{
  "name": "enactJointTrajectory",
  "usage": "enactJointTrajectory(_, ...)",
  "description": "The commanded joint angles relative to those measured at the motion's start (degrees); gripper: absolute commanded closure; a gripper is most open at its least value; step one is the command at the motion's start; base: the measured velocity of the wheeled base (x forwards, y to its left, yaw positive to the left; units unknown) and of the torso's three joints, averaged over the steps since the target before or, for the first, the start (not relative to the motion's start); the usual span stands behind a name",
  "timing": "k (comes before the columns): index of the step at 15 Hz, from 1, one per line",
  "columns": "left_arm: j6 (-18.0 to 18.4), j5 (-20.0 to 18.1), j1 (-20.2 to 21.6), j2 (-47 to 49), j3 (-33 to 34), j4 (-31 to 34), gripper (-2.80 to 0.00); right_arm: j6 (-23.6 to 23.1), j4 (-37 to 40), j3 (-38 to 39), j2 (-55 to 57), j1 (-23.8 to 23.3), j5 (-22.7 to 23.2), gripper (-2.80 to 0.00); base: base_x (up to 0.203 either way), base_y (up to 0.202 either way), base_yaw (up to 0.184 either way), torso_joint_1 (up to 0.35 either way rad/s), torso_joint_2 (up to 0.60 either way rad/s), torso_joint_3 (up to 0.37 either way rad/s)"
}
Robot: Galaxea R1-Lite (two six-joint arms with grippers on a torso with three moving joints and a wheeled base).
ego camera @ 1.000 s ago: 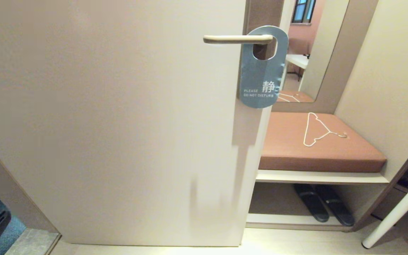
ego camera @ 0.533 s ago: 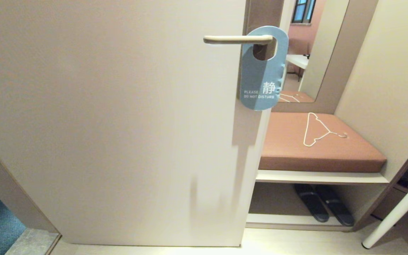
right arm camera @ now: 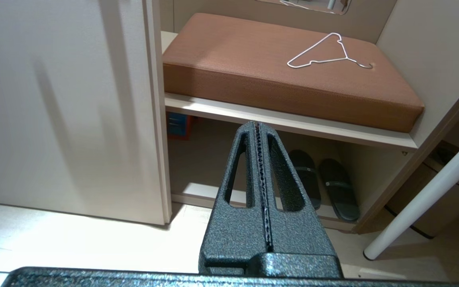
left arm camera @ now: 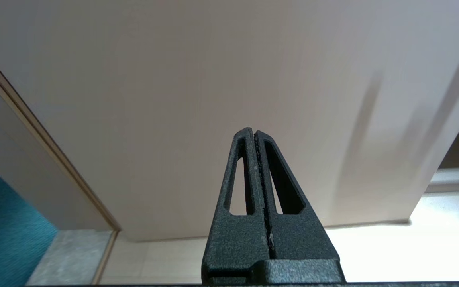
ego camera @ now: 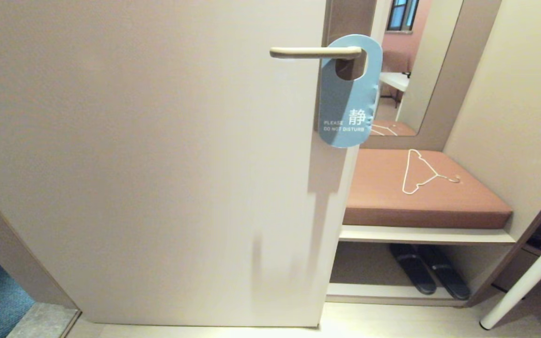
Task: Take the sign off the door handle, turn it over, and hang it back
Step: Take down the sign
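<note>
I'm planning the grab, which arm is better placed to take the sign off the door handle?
Probably right. The sign hangs at the door handle's right end, by the door edge; the right gripper faces that edge, while the left gripper faces the door's lower left. Both are shut, low.

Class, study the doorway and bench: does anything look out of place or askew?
A thin white wire hanger lies flat on the brown bench cushion instead of hanging. The blue sign hangs on the door handle, slightly tilted.
</note>
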Motion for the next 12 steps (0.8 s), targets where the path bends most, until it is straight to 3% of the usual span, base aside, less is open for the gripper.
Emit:
enactJointTrajectory(1,-0.4,-0.1,0.0,-1.0,0.0,0.1,0.00,-0.1,0.0,0.0,0.1,0.0,0.0,0.00,0.000,0.000,0.000,0.000,0.00,0.000)
enactJointTrajectory(12,-1.4,0.3,0.0,-1.0,0.0,0.1,0.00,0.0,0.0,0.0,0.1,0.0,0.0,0.00,0.000,0.000,0.000,0.000,0.00,0.000)
